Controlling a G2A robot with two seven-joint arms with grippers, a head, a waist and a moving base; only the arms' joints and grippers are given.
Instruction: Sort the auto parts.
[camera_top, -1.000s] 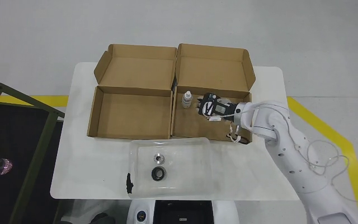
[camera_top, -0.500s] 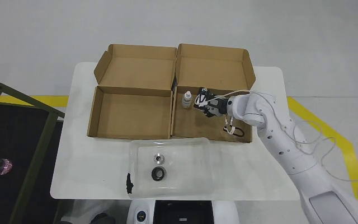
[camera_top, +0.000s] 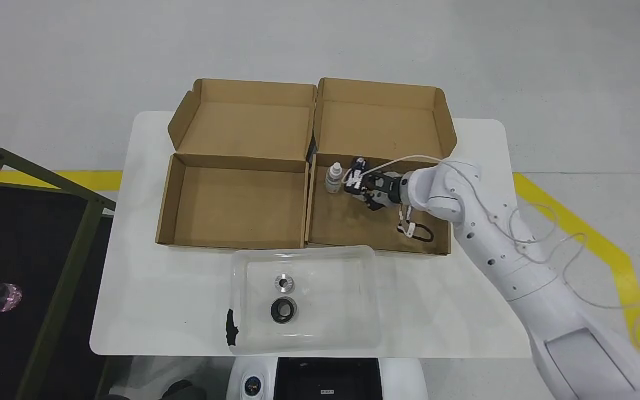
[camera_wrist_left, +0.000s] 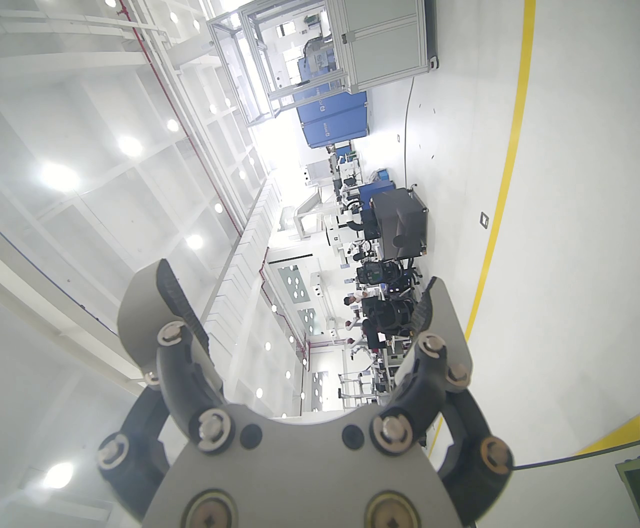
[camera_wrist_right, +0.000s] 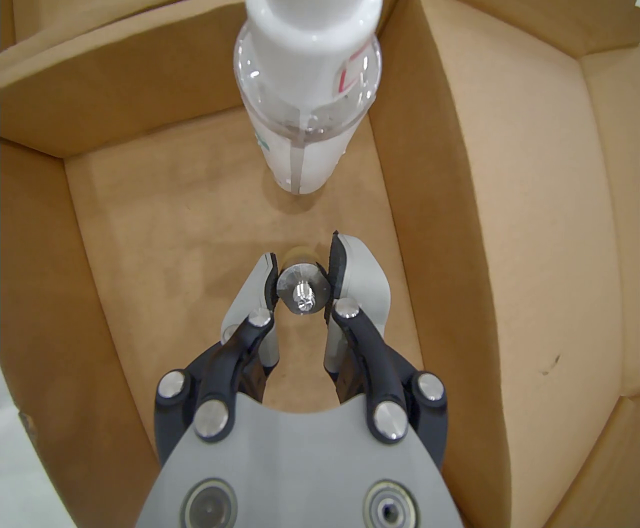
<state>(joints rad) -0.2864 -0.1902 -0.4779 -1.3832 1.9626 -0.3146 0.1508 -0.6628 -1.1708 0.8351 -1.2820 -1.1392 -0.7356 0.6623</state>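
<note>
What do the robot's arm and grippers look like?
The right arm is white with rounded segments and a thin white cable looping along it. Both the right gripper and left gripper have grey metal base plates, black linkages with silver screws, and pale grey jaws lined with black ribbed pads.

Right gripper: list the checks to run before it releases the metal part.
1. Grip: right gripper shut on the metal part, both pads touching it: ok.
2. Placement: part inside the right box, over its floor: ok.
3. Bottle ahead of the part, apart from it: ok.
4. Part's height above the floor: cannot tell.
5. Left gripper open, holding nothing: ok.
</note>
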